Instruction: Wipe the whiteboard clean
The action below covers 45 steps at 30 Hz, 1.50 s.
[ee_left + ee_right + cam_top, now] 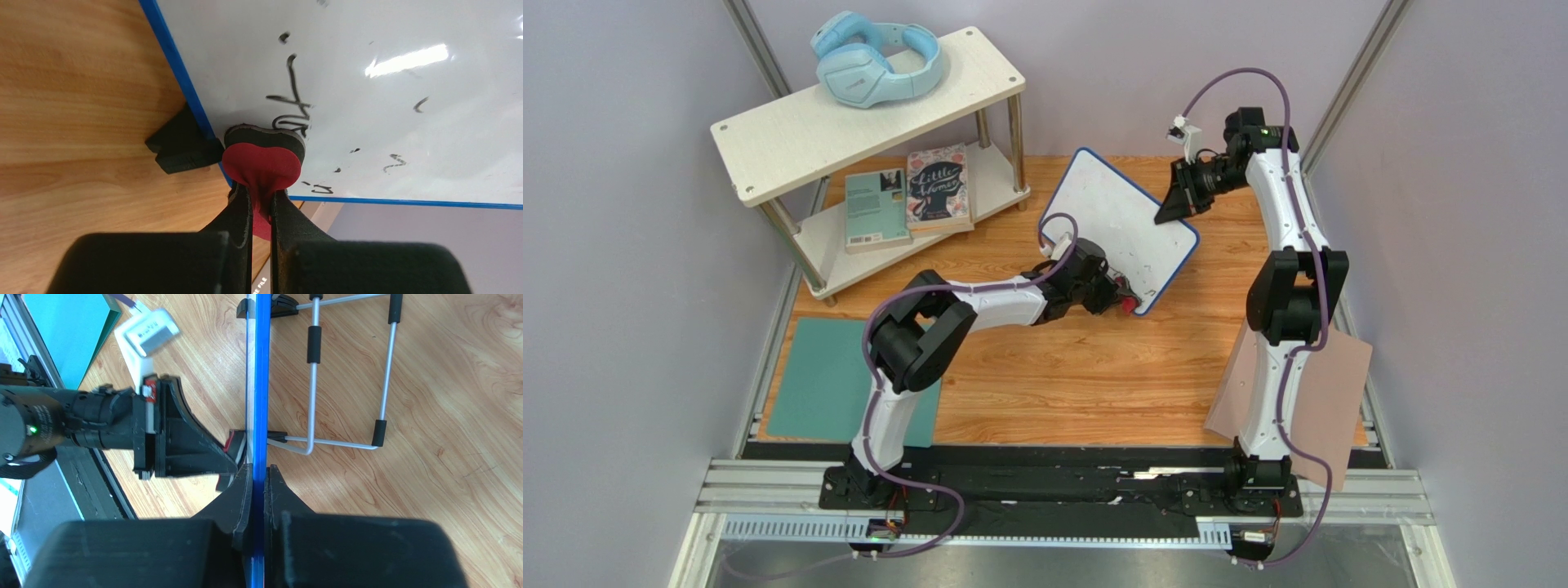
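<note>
Left gripper (261, 197) pinching my red eraser (263, 164) flat against the whiteboard (380, 79).
I squeeze the eraser tight between both fingers so it will not slip while its soft dark side rubs by the black marks (293, 105) near the low corner. My right gripper (258, 475) is clamped on the blue rim (261, 386) at the other side, so the board does not slide when I push. It leans on a wire stand (312, 398) on the wood table (1075, 380), so I think it could tip without that hold. Many marks are left to wipe.
</note>
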Tool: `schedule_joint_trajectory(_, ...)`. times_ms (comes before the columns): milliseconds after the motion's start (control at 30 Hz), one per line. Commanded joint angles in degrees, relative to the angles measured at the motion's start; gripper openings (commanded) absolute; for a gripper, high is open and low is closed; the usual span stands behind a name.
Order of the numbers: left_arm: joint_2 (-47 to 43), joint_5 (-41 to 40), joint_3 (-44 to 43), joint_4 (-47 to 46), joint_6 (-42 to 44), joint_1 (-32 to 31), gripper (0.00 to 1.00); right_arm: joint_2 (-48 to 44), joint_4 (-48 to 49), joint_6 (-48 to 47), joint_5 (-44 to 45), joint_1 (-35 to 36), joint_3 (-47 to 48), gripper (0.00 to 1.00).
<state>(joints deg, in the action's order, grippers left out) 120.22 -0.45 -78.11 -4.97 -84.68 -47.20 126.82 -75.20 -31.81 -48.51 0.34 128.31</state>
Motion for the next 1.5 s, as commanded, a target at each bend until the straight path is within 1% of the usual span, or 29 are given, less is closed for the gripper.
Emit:
schedule_joint_trajectory(0, -3.94, -8.34, 0.67, -3.36, 5.58, 2.81, 0.00, 2.81, -6.19, -4.66, 3.86, 2.91, -1.57, 0.00)
schedule_joint_trajectory(100, -3.33, -8.34, 0.85, -6.61, 7.07, 4.74, 0.00, 2.73, -6.27, -4.66, 3.95, 2.91, -1.57, 0.00)
schedule_joint_trajectory(300, -0.35, -8.69, -1.96, -7.42, 6.29, 8.35, 0.00, 3.08, -7.42, -5.36, 4.83, 2.91, -0.78, 0.00)
schedule_joint_trajectory(467, 3.08, -8.87, -5.47, -9.17, 6.46, 8.53, 0.00, 3.25, -7.68, -5.63, 4.74, 2.91, -0.69, 0.00)
schedule_joint_trajectory(567, 5.27, -7.20, -8.28, -9.00, 6.64, 8.18, 0.00, 3.25, -7.86, -5.72, 4.92, 2.91, -0.52, 0.00)
schedule_joint_trajectory(633, 5.98, -6.06, -10.04, -8.56, 6.81, 6.69, 0.00, 3.17, -7.86, -5.72, 5.01, 2.83, -0.34, 0.00)
schedule_joint_trajectory(767, 6.60, -5.27, -10.40, -8.21, 6.20, 2.91, 0.00, 3.52, -7.86, -5.63, 4.83, 2.83, -0.08, 0.00)
schedule_joint_trajectory(933, 7.65, -2.54, -8.12, -11.02, 0.41, -2.18, 0.00, 3.52, -7.95, -5.54, 4.74, 2.83, 0.01, 0.00)
schedule_joint_trajectory(1033, 7.92, -1.75, -8.03, -11.46, -0.48, -4.73, 0.00, 3.52, -7.95, -5.54, 4.74, 2.83, -0.08, 0.00)
schedule_joint_trajectory(1167, 7.39, -0.96, -7.59, -11.73, -2.49, -7.46, 0.00, 3.52, -7.77, -5.45, 4.57, 2.91, -0.08, 0.00)
schedule_joint_trajectory(1367, 5.99, -2.01, -5.48, -12.78, -4.96, -11.42, 0.00, 3.69, -7.51, -5.10, 4.22, 2.83, 0.01, 0.00)
schedule_joint_trajectory(1467, 5.81, -2.19, -4.08, -12.43, -6.72, -12.12, 0.00, 3.52, -7.51, -5.19, 4.04, 2.83, 0.01, 0.00)
